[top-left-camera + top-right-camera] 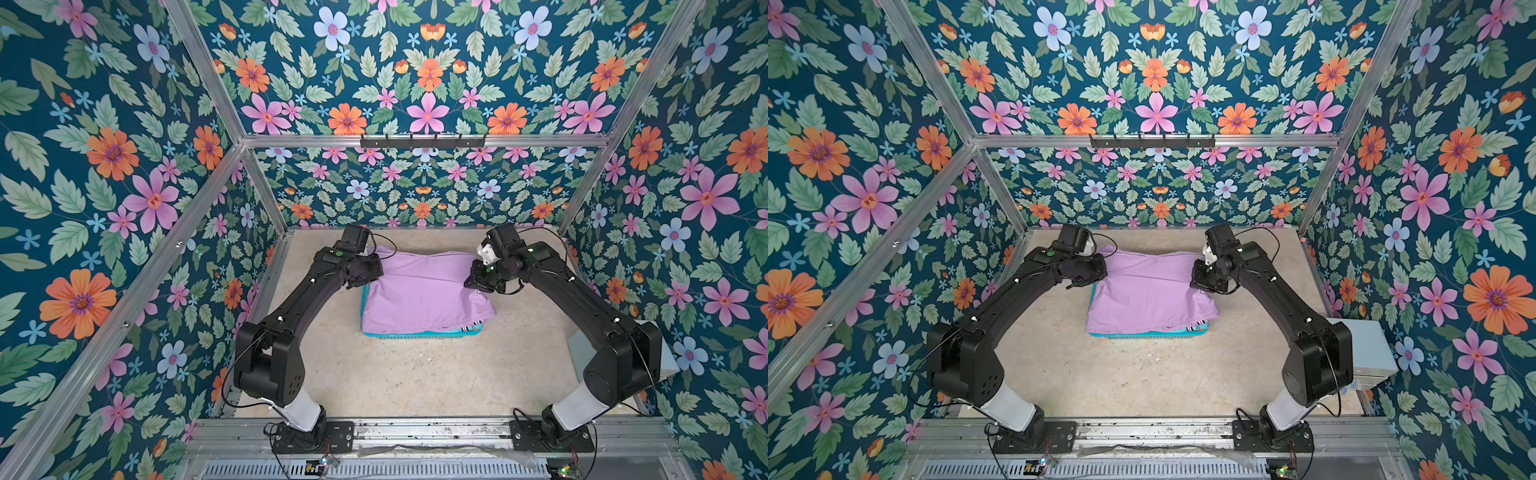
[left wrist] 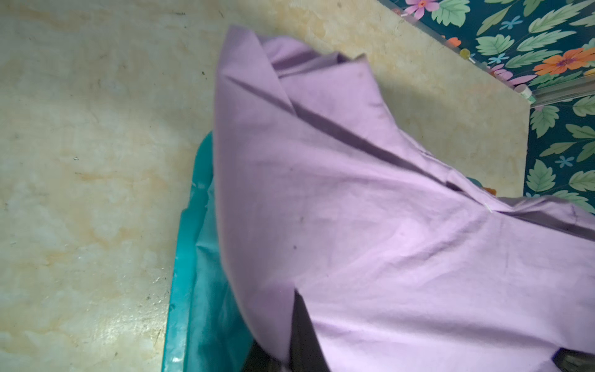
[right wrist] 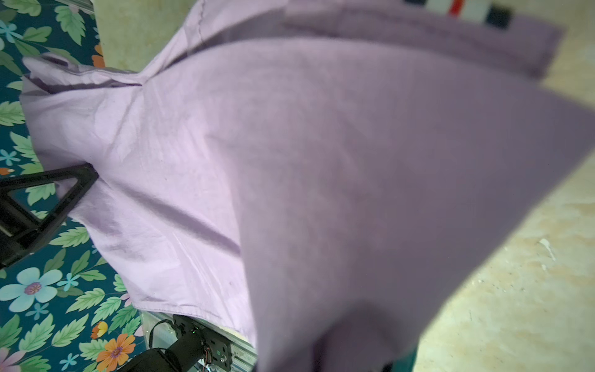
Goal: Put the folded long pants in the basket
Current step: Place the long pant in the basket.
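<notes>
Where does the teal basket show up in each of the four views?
Both top views: the basket, near the picture's centre, shows mainly its near rim under the lilac pants.
Left wrist: its teal rim shows beside the pants' edge.
Right wrist: not clearly in it; the pants fill the picture.
Shared landmark: the lilac pants draped over it.

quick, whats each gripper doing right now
left gripper: jaws shut on the lilac pants
right gripper: jaws shut on the lilac pants too

Bright even light, wrist views blurred
</notes>
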